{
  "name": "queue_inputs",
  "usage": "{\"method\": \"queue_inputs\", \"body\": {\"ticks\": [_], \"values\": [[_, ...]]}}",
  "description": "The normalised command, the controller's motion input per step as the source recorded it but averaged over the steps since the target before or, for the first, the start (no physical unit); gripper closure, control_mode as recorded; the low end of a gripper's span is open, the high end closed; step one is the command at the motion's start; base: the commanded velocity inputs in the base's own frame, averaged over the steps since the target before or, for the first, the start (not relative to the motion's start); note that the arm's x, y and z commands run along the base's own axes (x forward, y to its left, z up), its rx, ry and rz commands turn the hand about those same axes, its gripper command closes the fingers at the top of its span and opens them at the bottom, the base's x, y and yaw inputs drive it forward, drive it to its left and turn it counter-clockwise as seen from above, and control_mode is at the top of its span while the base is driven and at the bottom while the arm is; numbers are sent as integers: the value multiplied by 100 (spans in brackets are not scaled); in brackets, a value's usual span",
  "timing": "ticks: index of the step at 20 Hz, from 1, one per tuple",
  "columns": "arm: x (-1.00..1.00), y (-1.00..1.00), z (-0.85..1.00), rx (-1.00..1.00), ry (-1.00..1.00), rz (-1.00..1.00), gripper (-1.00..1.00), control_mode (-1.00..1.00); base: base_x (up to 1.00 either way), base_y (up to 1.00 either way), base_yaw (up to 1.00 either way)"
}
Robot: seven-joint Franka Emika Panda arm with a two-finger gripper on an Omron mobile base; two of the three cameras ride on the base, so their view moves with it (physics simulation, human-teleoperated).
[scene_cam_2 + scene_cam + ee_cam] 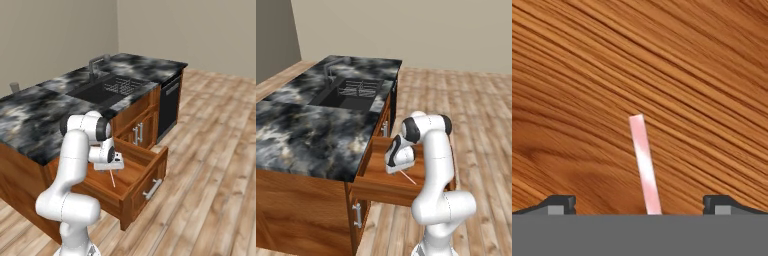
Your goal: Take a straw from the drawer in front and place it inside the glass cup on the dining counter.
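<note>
A very thin, straight, pale whitish-pink straw [645, 165] lies flat on the reddish-brown grained wooden floor of the pulled-out box drawer [131, 192]. In the hand view it runs from the centre of the frame down to the bottom edge, leaning slightly left at its top, midway between the two dark fingertips. In the left base view the straw [408, 177] shows as a thin pale line at centre frame, just below the hand; in the right base view it [112, 178] slants down from the hand at centre left.

The white arm bends over the open drawer, its wrist folded so the two-finger gripper [640, 206] points straight down into the drawer. The jaws stand wide apart, one on each side of the straw, gripping nothing. In the left base view the gripper [397, 170] hangs just above the straw's upper end.
</note>
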Motion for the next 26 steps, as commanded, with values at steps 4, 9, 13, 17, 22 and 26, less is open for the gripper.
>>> {"method": "queue_inputs", "body": {"ticks": [4,9,13,17,22,26], "values": [[1,-3,-45,0,10,0,100,-100,0,0,0],[0,-16,-47,0,6,-3,100,-100,0,0,0],[0,-30,-38,0,0,-4,100,-100,0,0,0],[-1,-32,-33,0,0,-5,100,-100,0,0,0],[-1,-29,-27,0,0,-5,100,-100,0,0,0],[-7,-28,-22,0,0,-5,100,-100,0,0,0]]}}
